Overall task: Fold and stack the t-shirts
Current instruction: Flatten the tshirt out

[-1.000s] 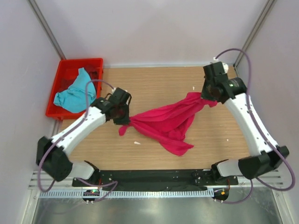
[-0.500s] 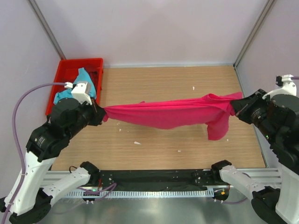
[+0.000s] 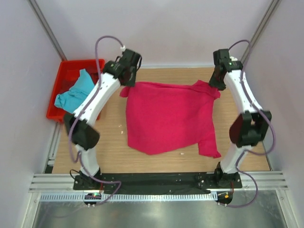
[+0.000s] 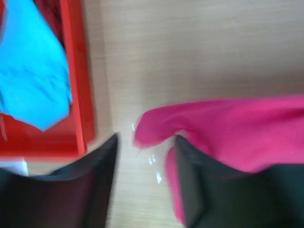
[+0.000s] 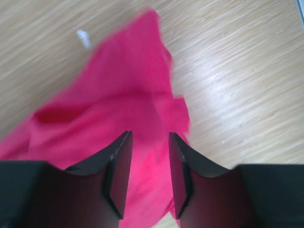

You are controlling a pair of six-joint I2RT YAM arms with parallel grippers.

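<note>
The pink t-shirt is seen spread out, largely flat, across the middle of the tabletop. Its upper edge lies towards the top of the overhead frame, and one part is drawn out towards the lower right. Its upper left corner is reached by the left fingers, and its upper right corner by the right fingers. In the left wrist view, which is blurred, the fingers are shown spread wide. A rounded corner of pink cloth lies on the wood just beyond the tips, and a strip of it runs along the inner face of the finger at the right of the frame. Whether that strip is touched cannot be told, and nothing is seen pinched. In the right wrist view the fingers are held a little apart. Pink cloth is visible through the gap, lying on the wood beneath them, and no fold is seen clamped between the two faces. A small white scrap is seen on the bare wood at the upper left of that frame. The turquoise t-shirt is found crumpled inside the red crate, which stands at the upper left of the overhead frame, by the left edge of the tabletop and apart from the pink t-shirt.
</note>
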